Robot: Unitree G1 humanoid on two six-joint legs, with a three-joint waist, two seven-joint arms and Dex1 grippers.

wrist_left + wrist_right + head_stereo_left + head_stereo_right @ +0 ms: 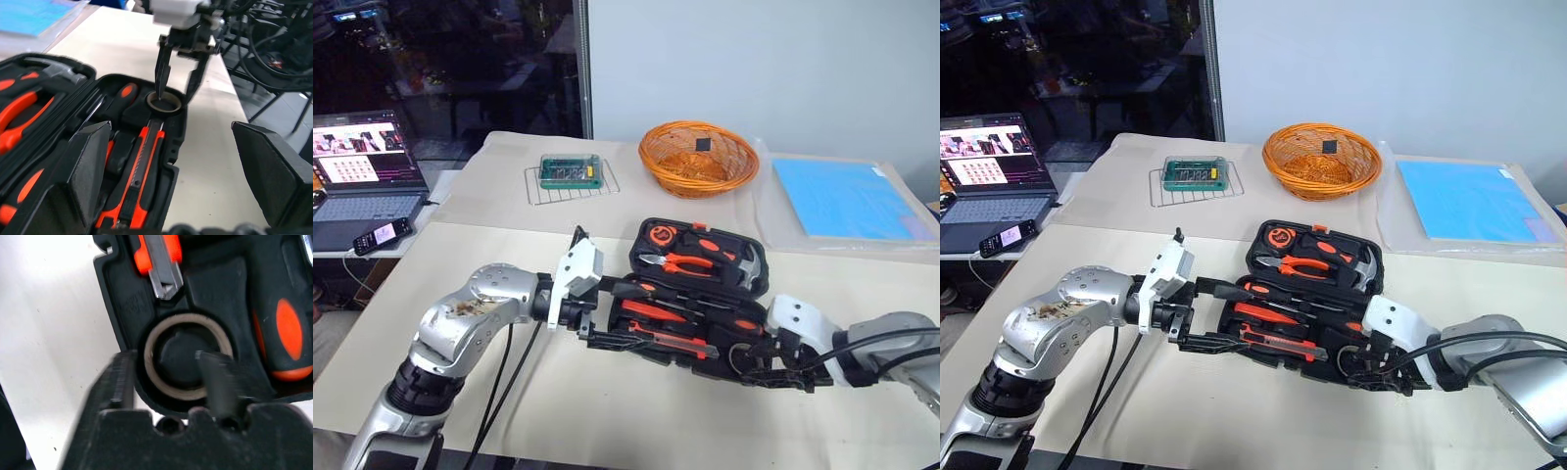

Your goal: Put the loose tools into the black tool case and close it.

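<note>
The tape roll [187, 357] is sitting in its round recess at the lower right corner of the black tool case [651, 345], mid-frame. The right gripper [177, 88] is straddling it with fingers parted, gripping nothing, so it should be lifting straight up to avoid dragging the roll out. The left gripper [592, 328], at the case's left edge, is standing wide and empty.

The tool case [1304, 294] is showing black, with orange-and-black tools inside. The tape roll [187, 355] is looking greyish. The basket [1321, 159] is glowing orange, the sheet [1474, 201] blue, the small box [1195, 173] green.
</note>
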